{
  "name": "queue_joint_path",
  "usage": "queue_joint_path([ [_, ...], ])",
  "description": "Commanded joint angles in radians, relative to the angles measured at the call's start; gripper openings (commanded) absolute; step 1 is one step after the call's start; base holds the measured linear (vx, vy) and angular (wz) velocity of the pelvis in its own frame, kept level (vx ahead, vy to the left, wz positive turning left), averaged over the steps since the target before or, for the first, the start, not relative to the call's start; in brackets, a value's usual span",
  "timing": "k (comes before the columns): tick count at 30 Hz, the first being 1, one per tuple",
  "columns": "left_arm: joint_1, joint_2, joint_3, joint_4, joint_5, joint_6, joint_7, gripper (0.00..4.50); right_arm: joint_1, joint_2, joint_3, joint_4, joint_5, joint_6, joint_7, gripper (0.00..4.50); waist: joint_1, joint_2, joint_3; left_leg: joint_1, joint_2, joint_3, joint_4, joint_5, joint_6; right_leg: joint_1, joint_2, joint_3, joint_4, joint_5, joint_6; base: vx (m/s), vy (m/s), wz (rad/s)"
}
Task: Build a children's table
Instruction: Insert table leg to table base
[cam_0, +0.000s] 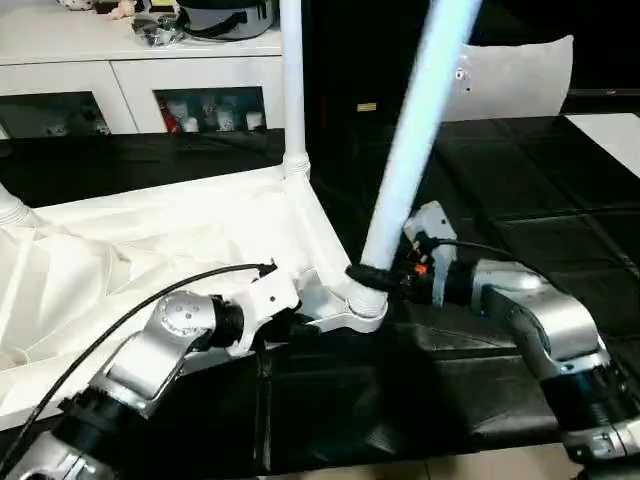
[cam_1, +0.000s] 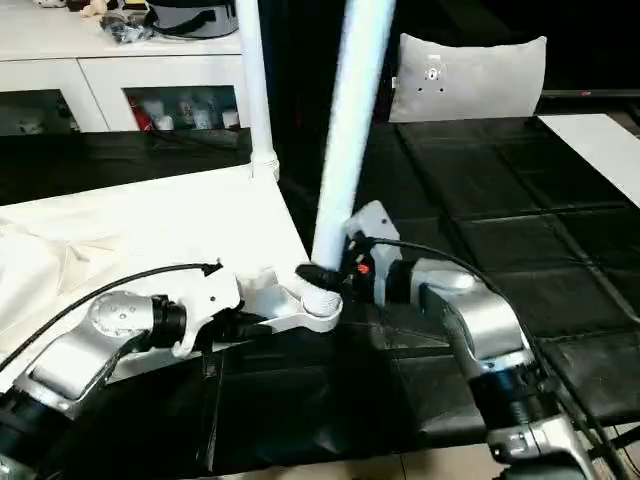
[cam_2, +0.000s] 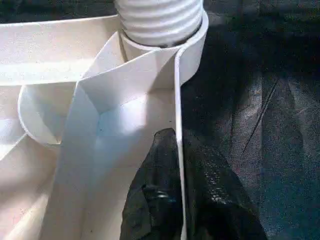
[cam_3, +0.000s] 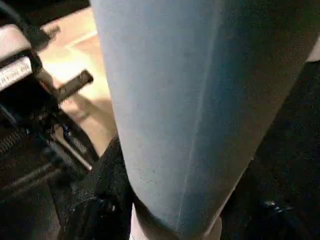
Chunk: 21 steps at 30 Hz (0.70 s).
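The tabletop (cam_0: 200, 240) at the left of the frame is white, its ribbed underside cream-tinted, and the two legs (cam_0: 415, 140) rising from it are white too, the tilted one with a bluish sheen. The work table's covering (cam_0: 520, 200) is black with a faint square-tile pattern. A grey cushion (cam_1: 470, 78) lies at upper right. The forearms (cam_0: 540, 320) are silver, with black fingers (cam_2: 155, 200). The cabinet (cam_0: 120, 60) at upper left is white.

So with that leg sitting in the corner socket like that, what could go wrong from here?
The leg leans out of line with its corner socket, unlike the upright leg at the far corner, so its threads may cross or bind. The left gripper pinches only the tabletop's thin side wall, so the tabletop could twist or slip as the right gripper turns.
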Motion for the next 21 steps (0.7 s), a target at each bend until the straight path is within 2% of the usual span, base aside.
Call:
queue_joint_path([
  [1,-0.001,0.007,-0.018,0.014,0.007,-0.008,-0.027,0.01,-0.022,-0.007,0.017,0.019,-0.009,0.006,0.011,1.89,0.002,-0.01,-0.067,-0.007,0.018,0.008,-0.068,-0.113,0.046,0.066,-0.057,0.06,-0.061,-0.332,-0.109,0.0,0.0,0.0],
  [2,-0.005,0.01,-0.023,0.02,0.004,-0.018,-0.052,0.0,-0.033,-0.016,0.036,0.036,-0.022,0.011,0.023,1.89,0.001,-0.014,-0.066,-0.007,0.018,0.008,-0.069,-0.113,0.047,0.065,-0.057,0.06,-0.061,-0.336,-0.112,0.0,0.0,0.0],
  [4,-0.008,0.011,-0.026,0.023,0.005,-0.023,-0.062,0.0,-0.037,-0.019,0.042,0.042,-0.026,0.013,0.029,1.89,0.002,-0.011,-0.065,-0.006,0.018,0.008,-0.069,-0.121,0.045,0.065,-0.058,0.06,-0.064,-0.351,-0.107,0.0,0.0,0.0],
  [5,-0.016,0.014,-0.036,0.033,0.009,-0.044,-0.093,0.0,-0.046,-0.025,0.054,0.058,-0.036,0.014,0.042,1.89,0.002,-0.02,-0.066,-0.007,0.018,0.009,-0.069,-0.116,0.046,0.065,-0.058,0.06,-0.062,-0.351,-0.105,0.0,0.0,0.0],
  [8,-0.023,0.018,-0.046,0.04,0.008,-0.063,-0.128,0.0,-0.056,-0.026,0.062,0.075,-0.043,0.012,0.057,1.89,0.002,-0.014,-0.067,-0.006,0.02,0.008,-0.07,-0.114,0.044,0.064,-0.058,0.061,-0.061,-0.336,-0.11,0.0,0.0,0.0],
  [11,-0.035,0.021,-0.06,0.048,0.005,-0.081,-0.168,0.0,-0.071,-0.019,0.069,0.108,-0.049,0.001,0.076,1.89,0.001,-0.016,-0.068,-0.005,0.021,0.008,-0.07,-0.125,0.042,0.065,-0.059,0.062,-0.059,-0.32,-0.119,0.0,0.0,0.0],
  [17,-0.083,0.004,-0.07,0.104,0.028,-0.125,-0.196,0.0,-0.085,0.01,0.051,0.19,-0.032,-0.012,0.093,1.88,0.005,-0.012,-0.065,0.002,0.021,0.007,-0.072,-0.177,0.025,0.061,-0.06,0.06,-0.069,-0.377,-0.111,0.0,0.0,0.0],
  [18,-0.088,0.003,-0.069,0.114,0.038,-0.131,-0.183,0.0,-0.077,0.01,0.045,0.19,-0.026,-0.012,0.095,1.88,0.006,-0.014,-0.065,0.002,0.022,0.007,-0.073,-0.181,0.021,0.063,-0.06,0.06,-0.067,-0.375,-0.11,0.0,0.0,0.0],
  [19,-0.091,0.002,-0.068,0.12,0.045,-0.134,-0.176,0.0,-0.072,0.01,0.041,0.19,-0.022,-0.012,0.096,1.88,0.007,-0.011,-0.065,0.001,0.021,0.006,-0.073,-0.184,0.021,0.064,-0.06,0.059,-0.068,-0.378,-0.108,0.0,0.0,0.0],
  [21,-0.096,-0.001,-0.061,0.136,0.052,-0.136,-0.157,0.0,-0.05,0.007,0.026,0.184,-0.011,-0.018,0.099,1.88,0.009,-0.012,-0.063,0.004,0.02,0.007,-0.074,-0.199,0.022,0.063,-0.061,0.058,-0.074,-0.406,-0.098,0.0,0.0,0.0],
])
